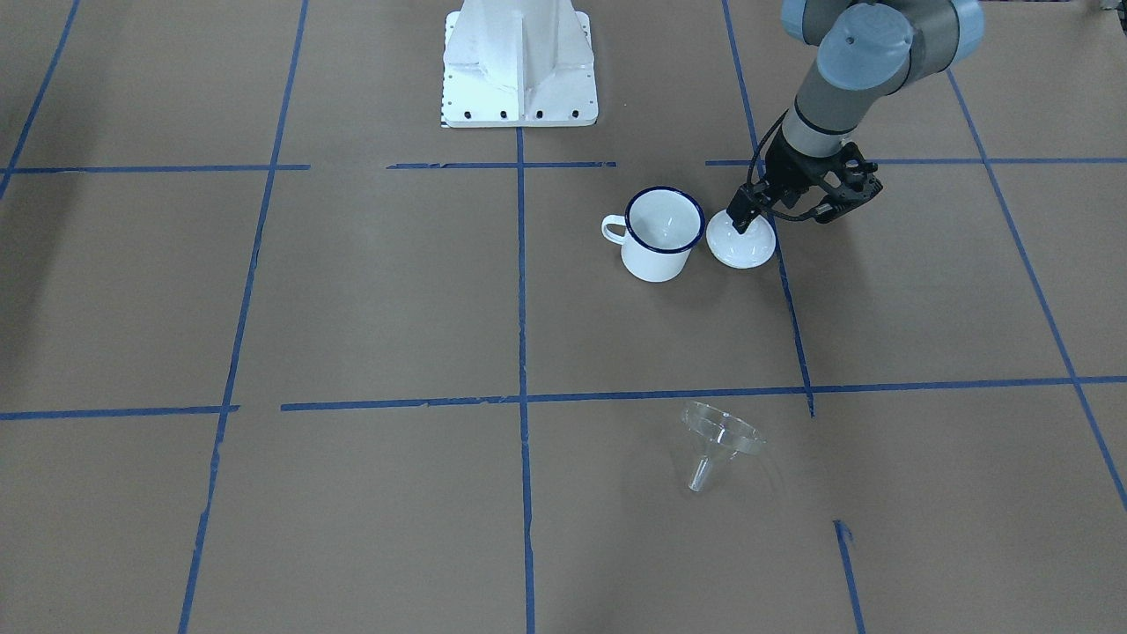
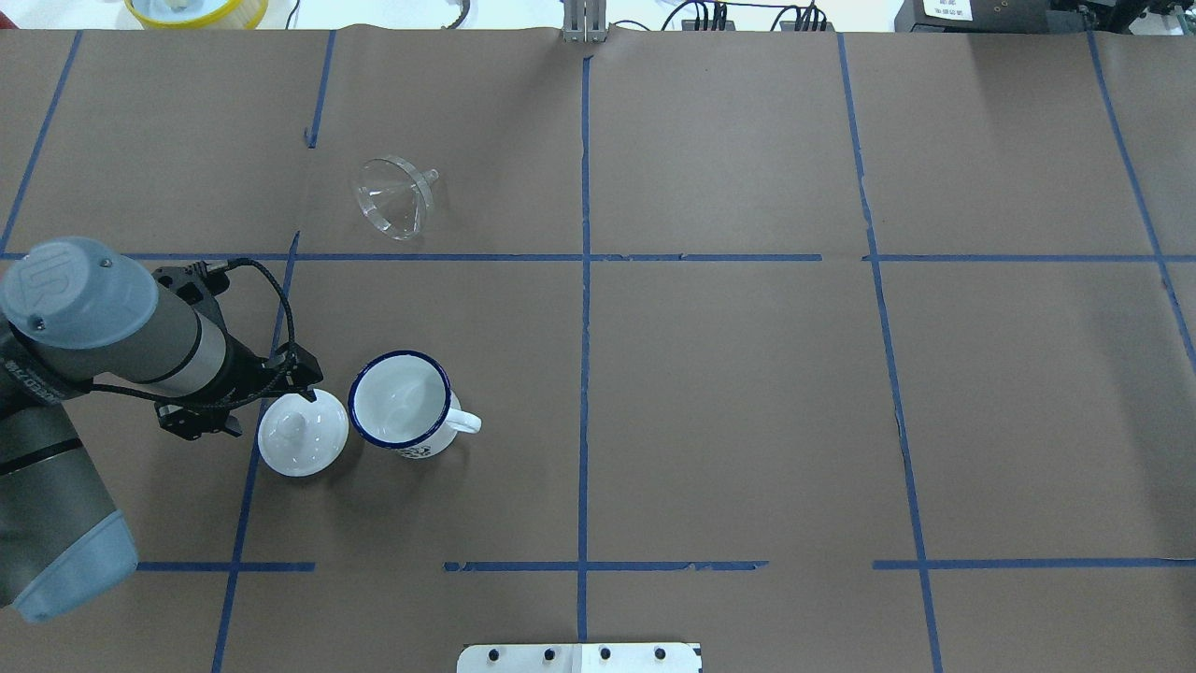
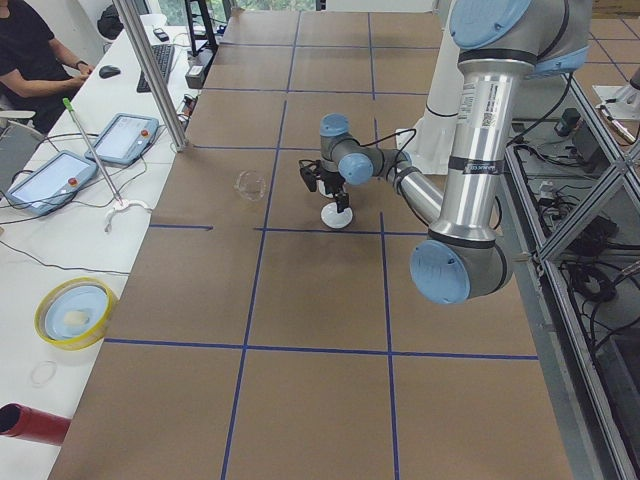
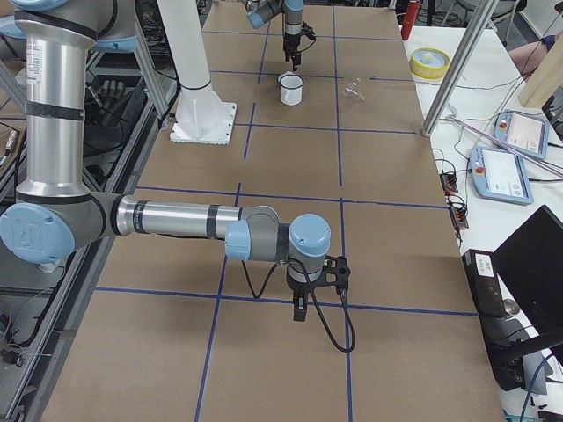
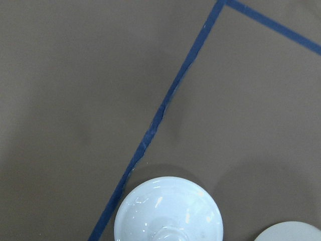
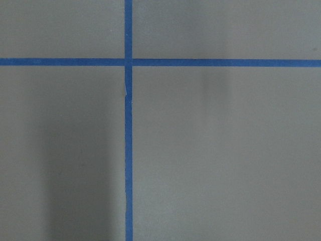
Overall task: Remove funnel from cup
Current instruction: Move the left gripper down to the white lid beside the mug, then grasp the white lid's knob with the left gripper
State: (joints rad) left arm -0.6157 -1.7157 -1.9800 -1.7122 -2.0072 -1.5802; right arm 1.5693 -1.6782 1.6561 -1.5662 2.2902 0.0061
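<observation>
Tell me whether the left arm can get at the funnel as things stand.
Probably yes. The funnel lies on its side on the table, farther out from the left gripper. The lid and cup sit beside the gripper, not between them.

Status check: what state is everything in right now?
funnel: out of the cup, lying on its side on the table.
cup: upright, uncovered, empty.
lid: on the table beside the cup, knob up.
left end effector: over the lid; open.
right end effector: over bare table; open.
</observation>
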